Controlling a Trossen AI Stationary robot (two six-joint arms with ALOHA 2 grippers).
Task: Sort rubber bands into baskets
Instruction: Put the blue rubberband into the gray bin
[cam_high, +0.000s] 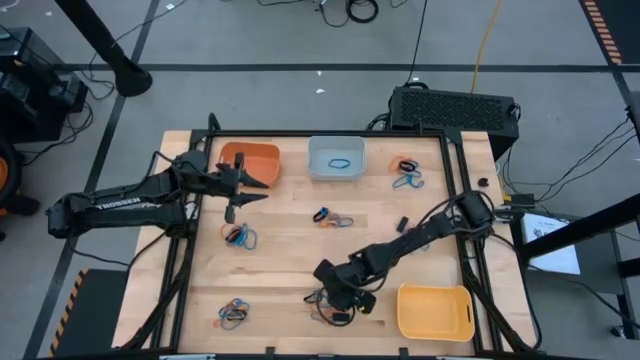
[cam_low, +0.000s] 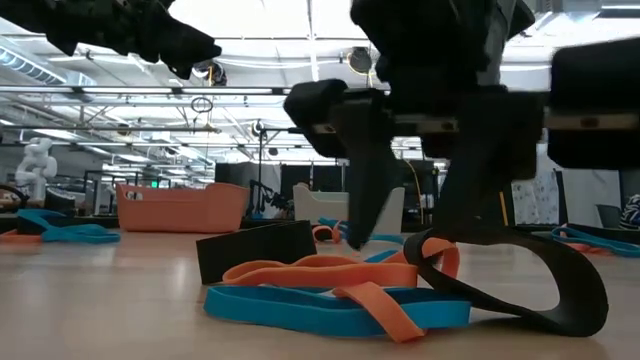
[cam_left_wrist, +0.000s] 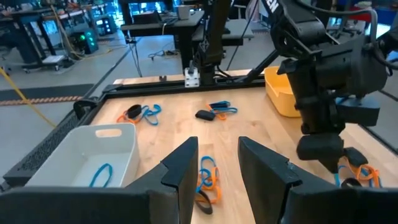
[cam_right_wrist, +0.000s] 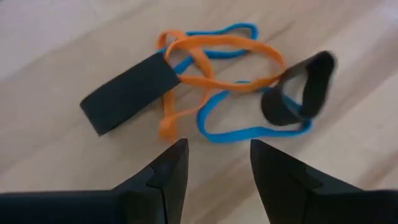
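1. Nearest the front edge of the surface (cam_high: 290, 250), the right gripper (cam_high: 338, 297) hangs over a tangle of rubber bands (cam_right_wrist: 217, 81), orange, blue and black. Its jaws are parted and grasp nothing.
2. Another small heap (cam_high: 233, 316) lies at the front left, and the yellow basket (cam_high: 434, 312) at the front right looks empty.
3. Mid-surface, three more clusters wait: one left of centre (cam_high: 239, 236), one in the middle (cam_high: 331, 217) and one at the right, partly under the right arm.
4. At the far left, the left gripper (cam_high: 238, 191) hovers beside the orange basket (cam_high: 250, 163); its jaws are spread with nothing between them.
5. At the far edge, the pale basket (cam_high: 336, 158) holds one blue band (cam_high: 340, 162). A further bunch (cam_high: 406, 173) lies to its right.
6. Judged from this, sorting has barely begun: one band is placed, perhaps more in the orange basket, whose inside is partly hidden. Six heaps remain.
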